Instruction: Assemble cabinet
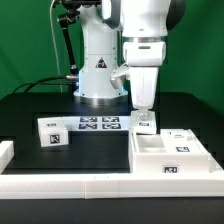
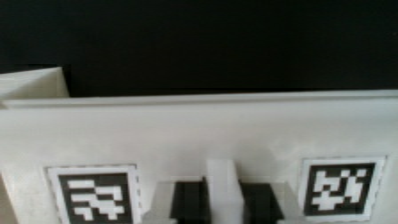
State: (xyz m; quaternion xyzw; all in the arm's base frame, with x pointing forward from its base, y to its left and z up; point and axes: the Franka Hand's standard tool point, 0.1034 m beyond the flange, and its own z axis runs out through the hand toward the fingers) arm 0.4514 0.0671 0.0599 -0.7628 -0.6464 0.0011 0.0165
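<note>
You are, I judge, at the inserting step: the 2 fingers [image 2: 187, 203] stand almost closed on the thin upright handle of a door panel behind the cabinet [image 1: 150, 168], which lies on the desk [image 1: 40, 105] at the exterior view's right, so next you need a straight, careful slide of the panel into the cabinet without tilting.

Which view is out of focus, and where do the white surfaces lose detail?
Wrist view: soft throughout, the held door panel and its tags smeared at the edges. Exterior view: sharper and evenly lit, but the cabinet's white faces nearly wash out, with only faint shadows in its compartments against the black table.
</note>
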